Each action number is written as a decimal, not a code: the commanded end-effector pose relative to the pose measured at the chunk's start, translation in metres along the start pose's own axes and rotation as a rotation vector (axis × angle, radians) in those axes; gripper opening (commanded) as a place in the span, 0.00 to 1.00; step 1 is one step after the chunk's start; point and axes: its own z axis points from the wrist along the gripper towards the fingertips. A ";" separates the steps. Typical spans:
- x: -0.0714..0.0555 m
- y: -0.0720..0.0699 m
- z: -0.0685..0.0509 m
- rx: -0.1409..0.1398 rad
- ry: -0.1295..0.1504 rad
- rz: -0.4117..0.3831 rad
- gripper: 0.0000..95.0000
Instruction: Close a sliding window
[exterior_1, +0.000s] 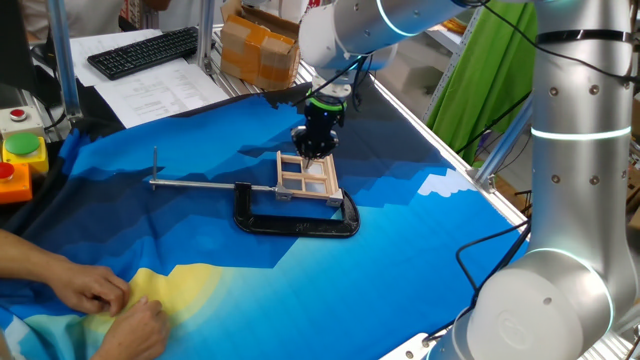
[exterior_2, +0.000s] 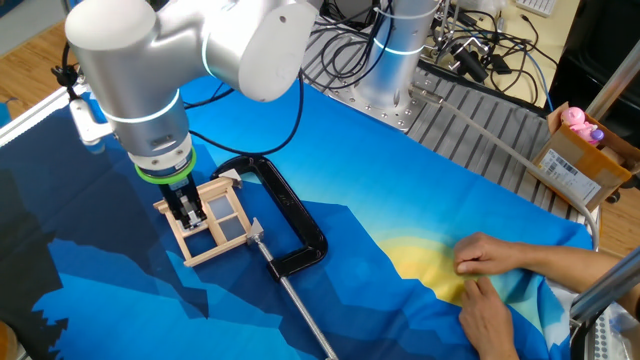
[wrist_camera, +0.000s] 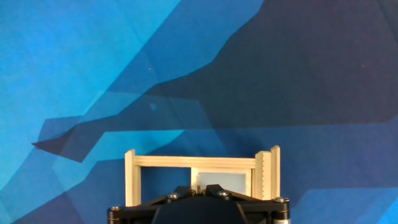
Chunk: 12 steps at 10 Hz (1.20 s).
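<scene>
The sliding window is a small pale wooden frame lying flat on the blue cloth, held by a black C-clamp. It also shows in the other fixed view and in the hand view. In the hand view its translucent pane sits to the right, and blue cloth shows through the left part of the frame. My gripper points straight down onto the window's far part. Its fingertips stand close together over the pane's left edge. I cannot tell whether they pinch anything.
The clamp's long metal bar reaches left across the cloth. A person's hands rest on the yellow patch at the near left corner. A keyboard, papers and a cardboard box lie beyond the table. Coloured buttons stand at the left.
</scene>
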 end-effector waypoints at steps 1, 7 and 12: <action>0.000 -0.001 -0.001 -0.003 -0.001 0.002 0.00; 0.001 -0.001 0.002 0.039 -0.020 0.000 0.00; 0.002 0.001 0.005 0.040 -0.027 0.011 0.00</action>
